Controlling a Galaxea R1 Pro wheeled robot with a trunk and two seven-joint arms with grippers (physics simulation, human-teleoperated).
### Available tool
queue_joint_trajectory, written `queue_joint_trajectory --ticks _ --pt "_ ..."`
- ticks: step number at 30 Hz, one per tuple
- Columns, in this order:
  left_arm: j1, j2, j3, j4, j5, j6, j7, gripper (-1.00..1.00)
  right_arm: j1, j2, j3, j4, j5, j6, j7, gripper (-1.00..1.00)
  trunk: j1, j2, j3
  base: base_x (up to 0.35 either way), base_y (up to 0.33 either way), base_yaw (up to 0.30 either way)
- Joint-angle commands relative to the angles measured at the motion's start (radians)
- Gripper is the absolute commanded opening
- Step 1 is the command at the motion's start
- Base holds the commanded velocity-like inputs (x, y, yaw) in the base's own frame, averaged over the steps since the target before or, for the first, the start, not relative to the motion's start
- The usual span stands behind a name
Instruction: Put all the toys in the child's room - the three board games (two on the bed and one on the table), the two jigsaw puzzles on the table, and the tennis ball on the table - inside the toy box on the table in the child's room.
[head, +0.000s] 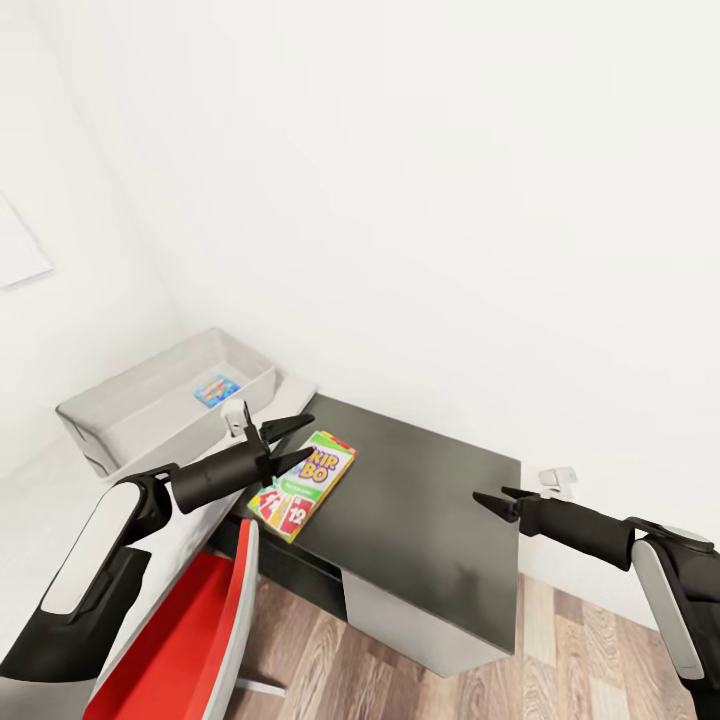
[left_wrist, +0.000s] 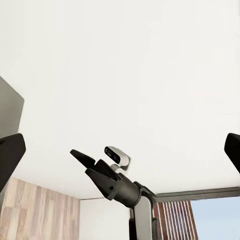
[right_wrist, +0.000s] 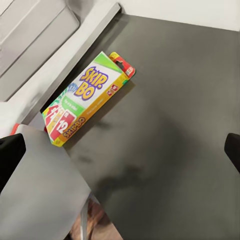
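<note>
The rainbow SKIP-BO board game (head: 305, 483) (right_wrist: 87, 102) lies flat on the dark-grey cabinet top (head: 430, 500), at the edge next to the pale table (head: 292, 388). On that table stands the light-grey toy box (head: 110, 420) (right_wrist: 30, 30) with a blue board game (head: 216, 389) inside. My left gripper (head: 305, 440) hangs open well above and short of the SKIP-BO box, holding nothing. My right gripper (head: 489, 493) (left_wrist: 82, 160) is open over the cabinet, well to the right of the box. Its fingers (right_wrist: 10, 155) frame the right wrist view of the box.
A red chair (head: 190, 630) with a grey back stands in front of the table, below my left arm. White walls close the corner behind the table and cabinet. Wood-plank floor (head: 560, 650) lies in front of the cabinet.
</note>
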Motion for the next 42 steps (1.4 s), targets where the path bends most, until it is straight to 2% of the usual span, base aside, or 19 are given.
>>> queue_joint_trajectory --ticks 1,14,21,31,35,42 --pt "-0.001 0.001 -0.001 -0.001 0.01 0.001 0.01 1.0 -0.001 0.0 -0.001 0.0 -0.001 0.005 0.003 1.0 0.001 -0.002 0.0 0.0 0.0 0.0" --pt "-0.002 -0.001 -0.006 -0.001 -0.003 -0.002 0.01 1.0 0.0 0.001 -0.001 0.0 0.0 0.005 0.003 1.0 0.001 -0.002 0.021 0.0 0.0 0.0" --pt "-0.002 -0.001 -0.009 -0.001 -0.048 -0.005 0.008 1.0 -0.001 0.001 -0.001 0.0 0.0 0.005 -0.001 1.0 0.001 -0.002 0.033 0.0 0.0 0.0" --pt "-0.006 -0.007 -0.012 -0.001 -0.07 -0.006 0.012 1.0 -0.001 0.001 -0.001 0.0 0.0 0.005 -0.003 1.0 0.001 -0.002 0.049 0.0 0.0 0.0" --pt "-0.008 -0.011 -0.013 -0.001 -0.075 -0.006 0.015 1.0 -0.001 0.001 -0.001 0.0 0.0 0.005 -0.003 1.0 0.001 -0.002 0.056 0.0 0.0 0.0" --pt "-0.009 -0.036 -0.013 -0.001 -0.113 -0.007 0.02 1.0 -0.001 0.002 -0.001 0.0 0.0 0.005 -0.003 1.0 0.001 -0.002 0.067 0.0 0.0 0.0"
